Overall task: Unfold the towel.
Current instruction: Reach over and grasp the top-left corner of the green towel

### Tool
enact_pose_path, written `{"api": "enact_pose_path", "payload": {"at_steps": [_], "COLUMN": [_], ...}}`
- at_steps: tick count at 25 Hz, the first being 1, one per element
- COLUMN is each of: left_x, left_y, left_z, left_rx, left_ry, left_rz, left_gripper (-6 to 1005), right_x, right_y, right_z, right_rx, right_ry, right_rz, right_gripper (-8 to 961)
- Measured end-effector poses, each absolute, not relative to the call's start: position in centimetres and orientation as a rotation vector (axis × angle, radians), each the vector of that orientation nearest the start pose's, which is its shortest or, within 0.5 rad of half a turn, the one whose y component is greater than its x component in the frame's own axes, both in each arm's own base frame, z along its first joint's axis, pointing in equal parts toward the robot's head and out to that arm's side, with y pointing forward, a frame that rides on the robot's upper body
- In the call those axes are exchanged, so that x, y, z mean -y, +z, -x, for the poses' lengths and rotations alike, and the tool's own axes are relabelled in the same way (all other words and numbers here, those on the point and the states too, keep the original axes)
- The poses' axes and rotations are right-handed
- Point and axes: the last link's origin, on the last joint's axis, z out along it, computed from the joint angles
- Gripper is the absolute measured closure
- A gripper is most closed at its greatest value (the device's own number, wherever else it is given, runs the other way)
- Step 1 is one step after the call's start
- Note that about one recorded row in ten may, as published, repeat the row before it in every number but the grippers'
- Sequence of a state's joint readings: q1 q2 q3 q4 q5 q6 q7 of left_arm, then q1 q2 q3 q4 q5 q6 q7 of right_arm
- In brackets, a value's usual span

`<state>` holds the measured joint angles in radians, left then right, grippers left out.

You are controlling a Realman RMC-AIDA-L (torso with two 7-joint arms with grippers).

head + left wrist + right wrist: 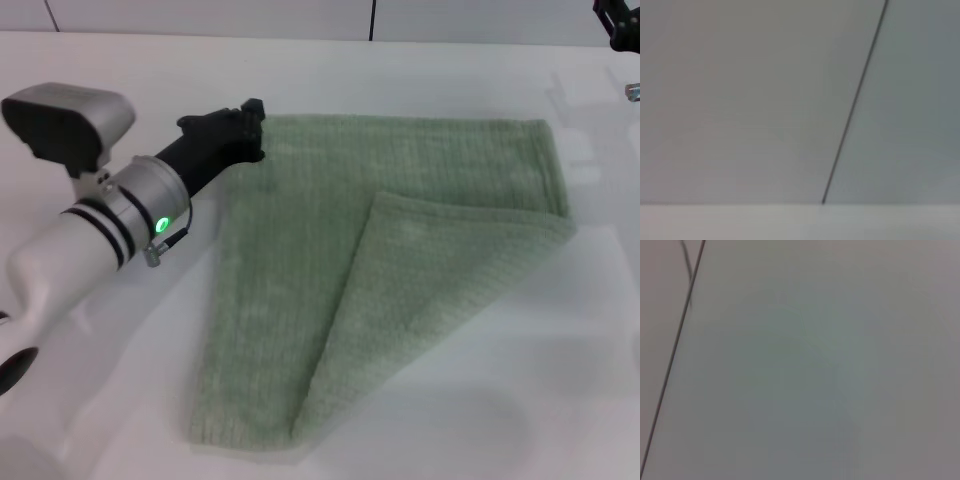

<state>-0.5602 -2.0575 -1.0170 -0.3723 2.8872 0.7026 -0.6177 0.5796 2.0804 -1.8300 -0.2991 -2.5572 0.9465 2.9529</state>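
Towel (400, 300) near corner folded diagonally; left claw (250, 125) apparently at far-left corner.

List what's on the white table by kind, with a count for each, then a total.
Towel, pale green, one corner folded over: 1
Gripper at the towel's far left corner, the left gripper: 1
Gripper at the far right edge of the head view, the right gripper: 1
Total: 3

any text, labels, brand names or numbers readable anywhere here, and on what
None: no words, labels, brands or numbers can be read in any view.
The towel shows no tag or print.
The left gripper, at the towel's far left corner, bears no marking; its arm has only a green light, no text.
The right gripper at the far right edge shows nothing legible.
Both wrist views show only blank surfaces.
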Motion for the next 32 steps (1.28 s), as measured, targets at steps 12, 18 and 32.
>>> {"api": "enact_pose_path", "payload": {"at_steps": [12, 18, 32], "left_x": [-39.2, -39.4, -40.1], "left_y": [-10.2, -10.4, -10.3], "left_z": [24.9, 24.9, 24.5], "left_rx": [0.907, 0.911, 0.901], "left_ry": [-0.480, -0.450, -0.427], "left_rz": [2.089, 2.091, 2.088], "left_gripper": [1001, 1001, 1001], "right_x": [-40.7, -40.7, -40.7], "right_y": [0.7, 0.7, 0.3], "right_z": [-27.3, -27.3, -26.9], "right_rx": [-0.305, -0.305, -0.293], "right_ry": [0.538, 0.536, 0.541], "right_rz": [1.546, 1.546, 1.564], "right_gripper": [195, 195, 195]}}
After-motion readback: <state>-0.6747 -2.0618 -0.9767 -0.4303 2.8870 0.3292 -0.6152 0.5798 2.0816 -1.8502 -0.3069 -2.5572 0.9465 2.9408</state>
